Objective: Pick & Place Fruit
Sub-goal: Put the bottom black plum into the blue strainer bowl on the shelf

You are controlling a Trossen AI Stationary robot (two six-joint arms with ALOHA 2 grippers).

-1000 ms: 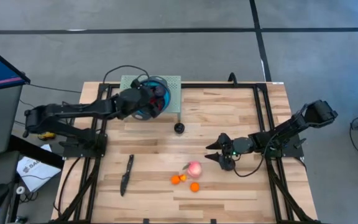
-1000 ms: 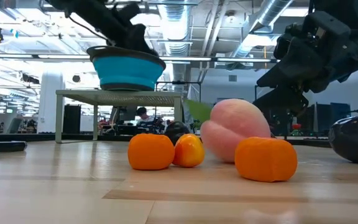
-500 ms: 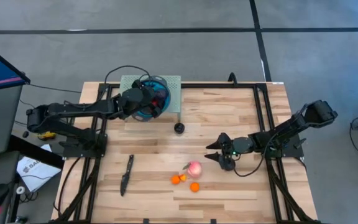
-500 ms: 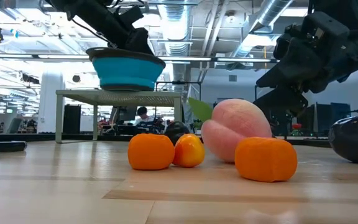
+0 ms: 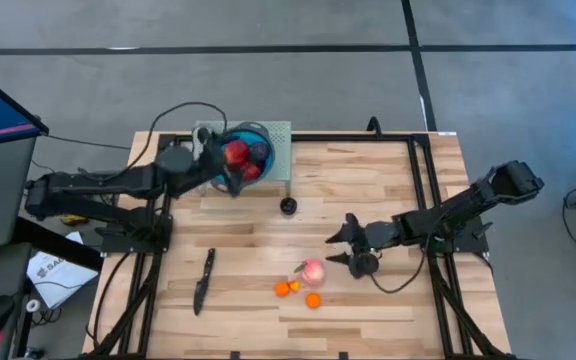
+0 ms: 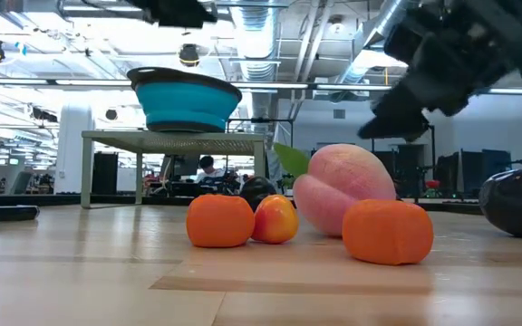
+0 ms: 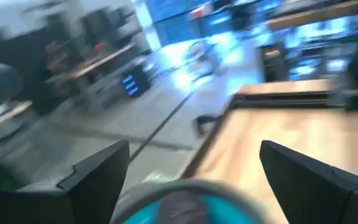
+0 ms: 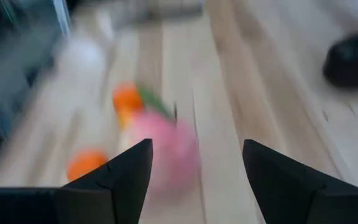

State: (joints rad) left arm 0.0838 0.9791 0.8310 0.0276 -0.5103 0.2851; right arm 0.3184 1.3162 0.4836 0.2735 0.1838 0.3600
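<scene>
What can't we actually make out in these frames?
- How many pieces sit in the blue bowl: high view shows red and dark ones only; low view shows just its outer wall.
- Left wrist view: motion blur; only the open left gripper and the bowl rim read.
- Right wrist view: blurred; the pink fruit lies ahead of the open right gripper, contact unclear.
- Dark fruit: cut off by the low view's right edge.

Middle of the table (image 5: 368, 190) is wide open. Pink fruit (image 5: 313, 271) and oranges (image 5: 288, 288) clutter 6 o'clock, knife (image 5: 204, 280) sits at 8, bowl (image 5: 246, 152) on its stand blocks 11, one dark fruit (image 5: 288, 206) nearby.
</scene>
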